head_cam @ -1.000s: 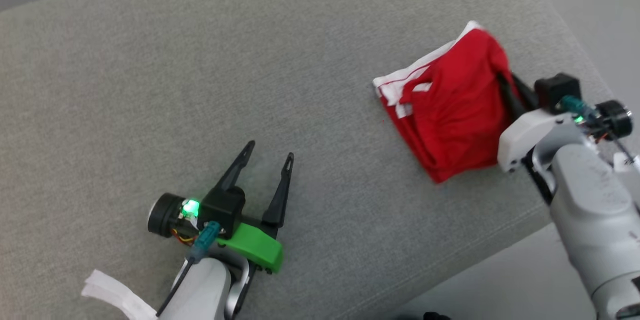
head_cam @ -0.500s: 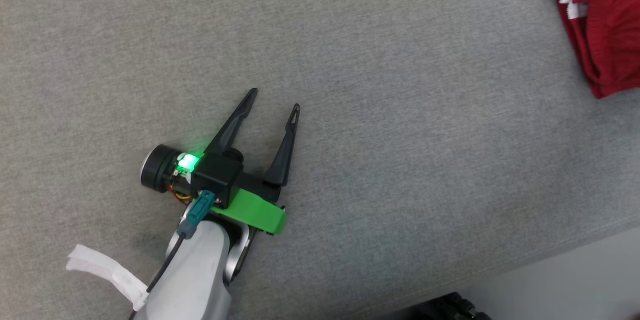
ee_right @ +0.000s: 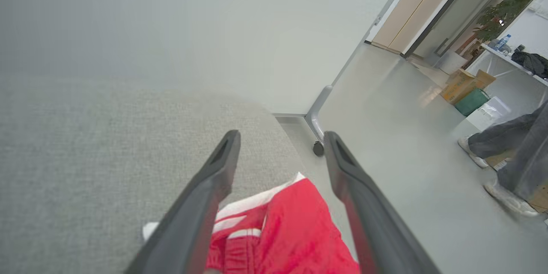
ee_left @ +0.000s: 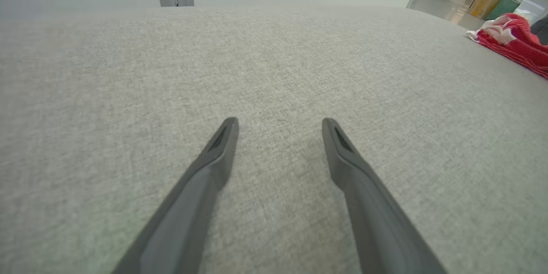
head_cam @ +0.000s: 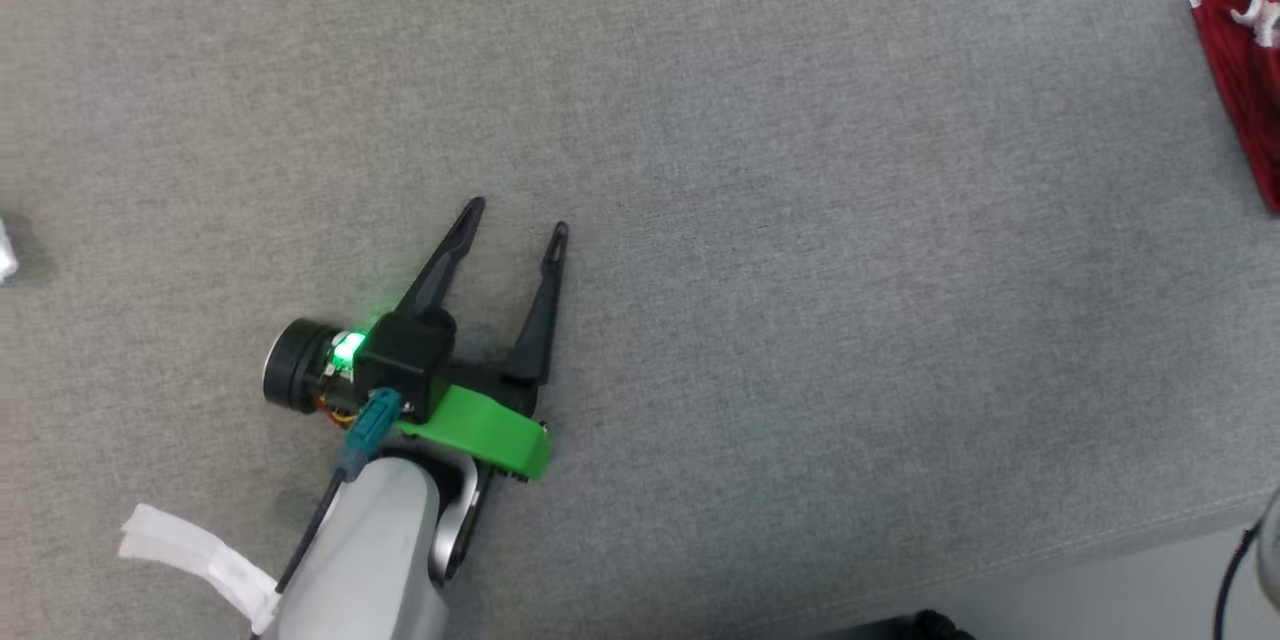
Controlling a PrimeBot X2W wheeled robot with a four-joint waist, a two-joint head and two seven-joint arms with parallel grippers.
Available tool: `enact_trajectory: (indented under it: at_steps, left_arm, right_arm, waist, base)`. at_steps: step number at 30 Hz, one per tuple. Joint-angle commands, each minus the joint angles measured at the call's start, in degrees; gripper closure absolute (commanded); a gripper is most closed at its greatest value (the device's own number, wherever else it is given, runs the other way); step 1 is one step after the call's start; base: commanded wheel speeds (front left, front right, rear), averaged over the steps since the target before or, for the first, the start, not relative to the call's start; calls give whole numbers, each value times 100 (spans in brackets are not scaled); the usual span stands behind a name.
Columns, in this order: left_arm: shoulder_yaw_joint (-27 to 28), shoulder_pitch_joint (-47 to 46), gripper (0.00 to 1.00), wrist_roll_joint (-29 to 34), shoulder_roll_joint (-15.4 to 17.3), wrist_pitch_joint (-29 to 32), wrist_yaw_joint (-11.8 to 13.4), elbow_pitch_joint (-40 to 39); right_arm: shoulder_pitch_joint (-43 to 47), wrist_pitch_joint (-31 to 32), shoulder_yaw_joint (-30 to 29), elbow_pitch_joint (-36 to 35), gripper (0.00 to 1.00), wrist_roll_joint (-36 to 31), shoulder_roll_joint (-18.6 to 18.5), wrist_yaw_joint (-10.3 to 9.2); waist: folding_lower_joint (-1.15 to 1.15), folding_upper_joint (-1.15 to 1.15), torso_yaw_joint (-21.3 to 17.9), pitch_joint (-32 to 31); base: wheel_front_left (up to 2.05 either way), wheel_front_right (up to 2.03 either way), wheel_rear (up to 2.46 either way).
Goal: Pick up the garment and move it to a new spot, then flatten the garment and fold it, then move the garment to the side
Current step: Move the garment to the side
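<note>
1. Garment (head_cam: 1245, 70): you see it at the head view's far right edge, on the grey cushion (head_cam: 800, 220), well apart from the left gripper (head_cam: 515, 220)
2. The right wrist view gives you more of it: red cloth with white stripes, bunched in folds, beneath the right gripper (ee_right: 282, 137), near the cushion's edge
3. That view also shows you a person's legs (ee_right: 509, 154)
4. Both grippers stand spread, pinching nothing
</note>
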Motion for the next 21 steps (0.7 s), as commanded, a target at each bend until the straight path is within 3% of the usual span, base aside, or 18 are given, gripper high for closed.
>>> enact_trajectory:
  at_steps: [1, 4, 10, 21]
  left_arm:
    - [97, 191, 0, -56, 73, 12, 47, 90]
    - [243, 308, 0, -131, 60, 9, 116, 113]
    - [599, 574, 0, -208, 52, 9, 308, 197]
    - [1068, 898, 0, -369, 48, 9, 503, 514]
  right_arm:
    - [179, -22, 109, -180, 0, 134, 55, -11]
    - [447, -22, 562, -623, 0, 562, 455, -11]
    - [1164, -19, 1358, -1178, 0, 1408, 902, -11]
    - [2633, -20, 2470, -1355, 0, 2284, 1148, -11]
  waist:
    - [0, 0, 47, -460]
    - [0, 0, 127, -830]
    - [0, 0, 341, -1458]
    - [0, 0, 778, -2255]
  base:
    - [0, 0, 0]
    - [0, 0, 0]
    - [0, 0, 0]
    - [0, 0, 0]
